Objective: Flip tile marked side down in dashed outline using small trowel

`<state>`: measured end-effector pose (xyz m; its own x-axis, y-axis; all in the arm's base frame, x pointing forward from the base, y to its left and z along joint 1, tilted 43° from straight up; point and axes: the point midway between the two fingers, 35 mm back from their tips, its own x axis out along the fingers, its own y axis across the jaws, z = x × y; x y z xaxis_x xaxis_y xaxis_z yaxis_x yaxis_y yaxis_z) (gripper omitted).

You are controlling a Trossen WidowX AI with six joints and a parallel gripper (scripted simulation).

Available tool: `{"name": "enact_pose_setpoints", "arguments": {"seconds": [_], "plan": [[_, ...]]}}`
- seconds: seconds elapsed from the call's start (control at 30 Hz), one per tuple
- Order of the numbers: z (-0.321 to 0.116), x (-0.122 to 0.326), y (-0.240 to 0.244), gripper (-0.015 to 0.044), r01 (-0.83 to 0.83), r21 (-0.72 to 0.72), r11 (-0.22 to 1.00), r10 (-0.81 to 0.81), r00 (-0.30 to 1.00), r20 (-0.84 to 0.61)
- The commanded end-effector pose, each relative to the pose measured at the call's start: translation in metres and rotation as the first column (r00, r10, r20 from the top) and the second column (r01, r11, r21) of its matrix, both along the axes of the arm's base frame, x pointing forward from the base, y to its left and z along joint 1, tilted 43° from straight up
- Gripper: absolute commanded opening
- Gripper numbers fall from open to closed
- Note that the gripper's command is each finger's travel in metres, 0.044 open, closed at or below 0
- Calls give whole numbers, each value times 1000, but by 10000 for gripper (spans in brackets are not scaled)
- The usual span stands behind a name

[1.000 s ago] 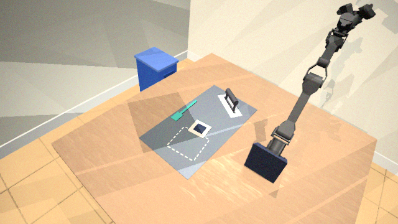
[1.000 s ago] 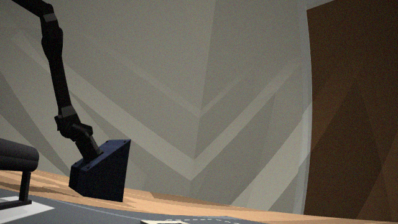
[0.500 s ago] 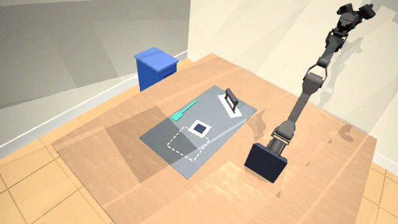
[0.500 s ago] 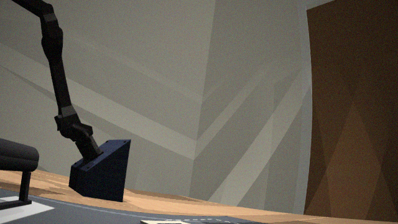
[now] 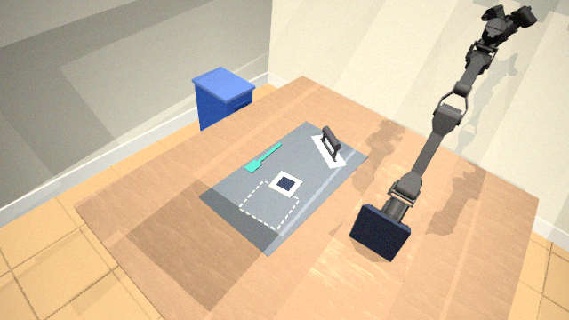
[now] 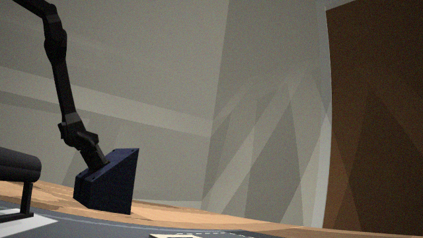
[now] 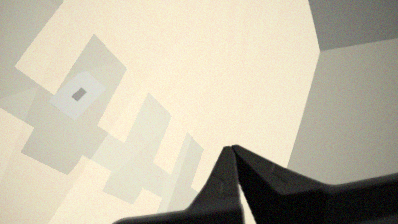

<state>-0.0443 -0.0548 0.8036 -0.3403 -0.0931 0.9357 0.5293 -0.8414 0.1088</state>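
Observation:
The tile (image 5: 276, 188) (image 6: 156, 236) lies flat on the grey mat (image 5: 222, 191) (image 6: 99, 228), with its dark square marking facing up. It is mostly outside the dashed outline (image 5: 259, 219), along the side toward the tools. A small teal flat-bladed tool (image 5: 253, 166) lies on the mat near its left edge. A white-plated trowel (image 5: 339, 163) (image 6: 36, 224) with a dark bar handle (image 5: 331, 138) (image 6: 20, 165) rests at the mat's far end. My gripper (image 7: 231, 152) is shut and empty, raised high at the upper right in the top view, far from the tile and both tools.
The arm's dark blue base (image 5: 380, 233) (image 6: 110, 185) stands on the wooden table (image 5: 311, 276) to the right of the mat. A blue cabinet (image 5: 222, 84) stands on the floor beyond the table's far left edge. Pale walls surround the table; my wrist camera faces one.

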Motion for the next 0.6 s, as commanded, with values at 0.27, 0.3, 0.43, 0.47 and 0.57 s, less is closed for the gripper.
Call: {"name": "enact_pose_setpoints", "arguments": {"seconds": [0.27, 0.3, 0.43, 0.47, 0.57], "plan": [[0, 1, -2, 179, 0, 8, 1000, 0, 1000, -1], [-1, 1, -6, 205, -1, 18, 1000, 1, 1000, -2], [-4, 7, -29, 270, -5, 97, 995, 6, 1000, -15], [-5, 9, -36, 270, -6, 121, 993, 8, 1000, -20], [-9, 17, -56, 270, -7, 190, 982, 14, 999, -36]]}}
